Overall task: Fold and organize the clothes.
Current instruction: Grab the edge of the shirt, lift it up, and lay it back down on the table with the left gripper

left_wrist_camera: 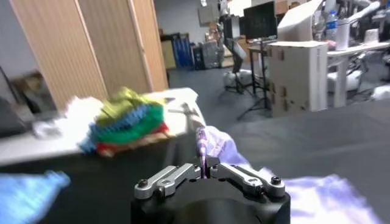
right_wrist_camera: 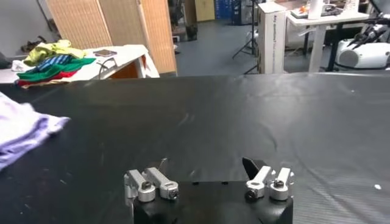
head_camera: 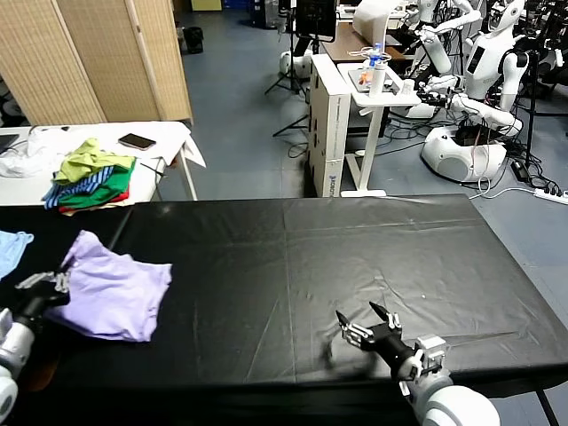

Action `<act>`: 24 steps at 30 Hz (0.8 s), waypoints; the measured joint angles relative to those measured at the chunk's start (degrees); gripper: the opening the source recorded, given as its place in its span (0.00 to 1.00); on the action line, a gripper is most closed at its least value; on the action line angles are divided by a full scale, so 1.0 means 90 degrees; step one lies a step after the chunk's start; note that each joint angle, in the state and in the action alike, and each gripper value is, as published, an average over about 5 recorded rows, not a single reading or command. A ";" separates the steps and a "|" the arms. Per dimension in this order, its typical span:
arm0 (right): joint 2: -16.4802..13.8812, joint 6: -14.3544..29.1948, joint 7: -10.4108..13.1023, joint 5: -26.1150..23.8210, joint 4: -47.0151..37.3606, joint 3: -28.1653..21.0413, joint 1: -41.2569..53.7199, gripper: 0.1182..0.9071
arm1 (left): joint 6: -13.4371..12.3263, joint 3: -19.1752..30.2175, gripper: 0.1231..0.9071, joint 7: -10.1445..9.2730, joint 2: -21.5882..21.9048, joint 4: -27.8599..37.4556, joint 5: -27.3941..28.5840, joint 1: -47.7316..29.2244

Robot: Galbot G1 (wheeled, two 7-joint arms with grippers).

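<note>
The pale lavender T-shirt point(head_camera: 115, 288) lies loosely folded on the black table point(head_camera: 355, 257) at its left end. My left gripper point(head_camera: 44, 284) is at the shirt's left edge, shut on a fold of the fabric. In the left wrist view the pinched lavender fold point(left_wrist_camera: 216, 141) rises from between the closed fingers of that gripper point(left_wrist_camera: 206, 163). My right gripper point(head_camera: 359, 318) hovers low over the table near the front edge, right of centre, open with nothing between its fingers. The right wrist view shows that gripper point(right_wrist_camera: 206, 164) over bare black cloth and the shirt point(right_wrist_camera: 21, 128) far off.
A light blue cloth point(head_camera: 11, 244) lies at the table's far left edge. On a white side table point(head_camera: 173, 133) behind are a green, yellow and striped garment pile point(head_camera: 89, 173) and a phone point(head_camera: 137, 141). Other robots point(head_camera: 484, 80) and desks stand at the back right.
</note>
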 joint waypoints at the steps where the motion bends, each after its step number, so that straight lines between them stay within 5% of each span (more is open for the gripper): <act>1: 0.0005 0.0003 -0.0001 -0.0013 0.0003 0.0006 -0.0019 1.00 | 0.0036 0.0022 0.06 -0.0091 -0.0039 -0.0096 0.0047 -0.0010; 5: 0.0008 0.0011 -0.0005 -0.0065 0.0056 0.0066 -0.0121 1.00 | 0.0168 0.0501 0.06 -0.0399 -0.0366 -0.0522 0.0088 -0.0158; 15: 0.0102 0.0017 -0.0008 -0.0247 0.0234 0.0263 -0.0449 1.00 | 0.0444 0.2758 0.06 -0.0995 -0.1510 -0.0852 -0.0637 -0.0941; 24: 0.0128 -0.0004 0.0004 -0.0296 0.0193 0.0160 -0.0364 1.00 | 0.0434 0.4000 0.06 -0.1104 -0.2351 -0.0558 -0.0457 -0.1297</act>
